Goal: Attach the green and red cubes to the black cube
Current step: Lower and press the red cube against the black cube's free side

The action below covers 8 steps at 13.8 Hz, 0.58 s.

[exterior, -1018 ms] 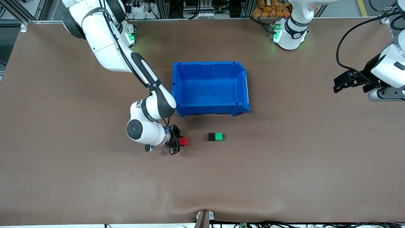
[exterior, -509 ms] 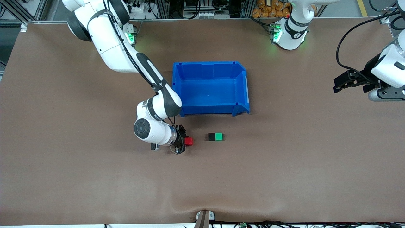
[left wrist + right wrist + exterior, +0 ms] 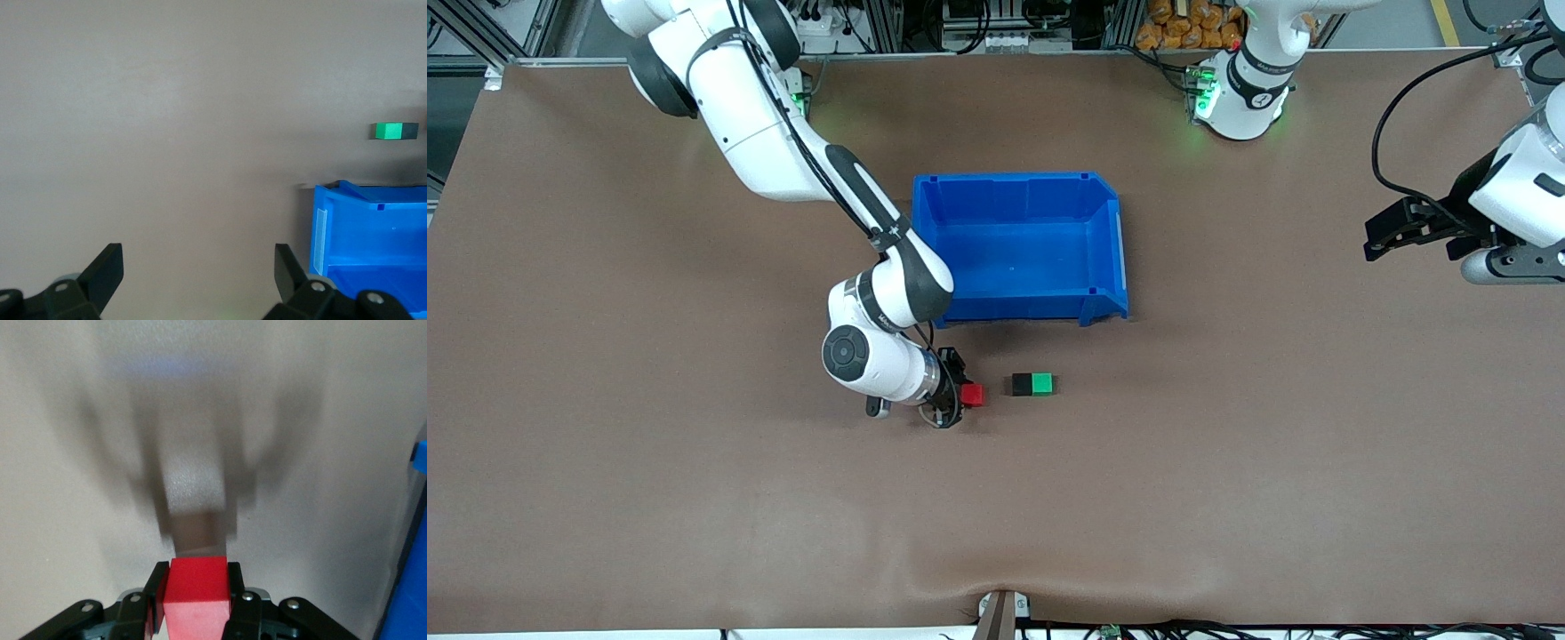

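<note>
Step in hand: red to black. Your right gripper is clamped on the small bright red cube, just above the table, w/ a gap to the matte black cube, which already touches the bright green cube, nearer the front cam than the blue plastic bin. Next, imo: line up faces, press flush. Left gripper waits wide open, empty. Right wrist view shows the grip; left wrist shows the pair and the bin.

A blue bin stands on the brown table.
</note>
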Each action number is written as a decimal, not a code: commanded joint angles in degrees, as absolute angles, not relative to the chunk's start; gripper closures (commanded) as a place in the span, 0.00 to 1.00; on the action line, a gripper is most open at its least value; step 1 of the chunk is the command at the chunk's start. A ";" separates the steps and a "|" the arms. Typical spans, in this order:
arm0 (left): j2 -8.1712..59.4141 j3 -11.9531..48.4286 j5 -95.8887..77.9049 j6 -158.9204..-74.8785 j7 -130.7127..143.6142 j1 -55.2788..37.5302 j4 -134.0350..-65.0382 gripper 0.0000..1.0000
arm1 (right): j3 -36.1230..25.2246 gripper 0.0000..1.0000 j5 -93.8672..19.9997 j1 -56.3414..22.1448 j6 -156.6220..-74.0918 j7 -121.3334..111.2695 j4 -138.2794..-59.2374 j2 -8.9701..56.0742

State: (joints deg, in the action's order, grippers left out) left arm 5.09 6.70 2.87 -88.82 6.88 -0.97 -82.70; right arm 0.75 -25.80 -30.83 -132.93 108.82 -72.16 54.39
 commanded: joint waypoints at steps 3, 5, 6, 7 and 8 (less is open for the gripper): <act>4.83 6.94 3.25 -88.59 7.56 -0.97 -82.62 0.00 | 0.35 1.00 -26.72 -32.17 -133.33 110.74 -70.05 55.63; 4.83 6.94 3.25 -88.59 7.56 -0.97 -82.62 0.00 | 0.35 1.00 -26.72 -32.34 -133.33 111.53 -69.96 55.63; 4.83 6.94 3.25 -88.59 7.56 -0.97 -82.62 0.00 | 0.35 1.00 -26.72 -32.69 -133.33 111.71 -70.05 55.63; 4.83 6.94 3.25 -88.59 7.56 -0.97 -82.62 0.00 | 0.35 1.00 -26.72 -32.87 -133.33 111.71 -70.05 55.63; 4.83 6.94 3.25 -88.59 7.56 -0.97 -82.62 0.00 | 0.35 1.00 -26.72 -33.05 -133.33 111.71 -70.05 55.72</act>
State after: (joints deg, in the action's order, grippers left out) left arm 5.09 6.70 2.87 -88.82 6.88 -0.97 -82.70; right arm 0.75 -25.80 -32.10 -133.13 110.59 -71.82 54.48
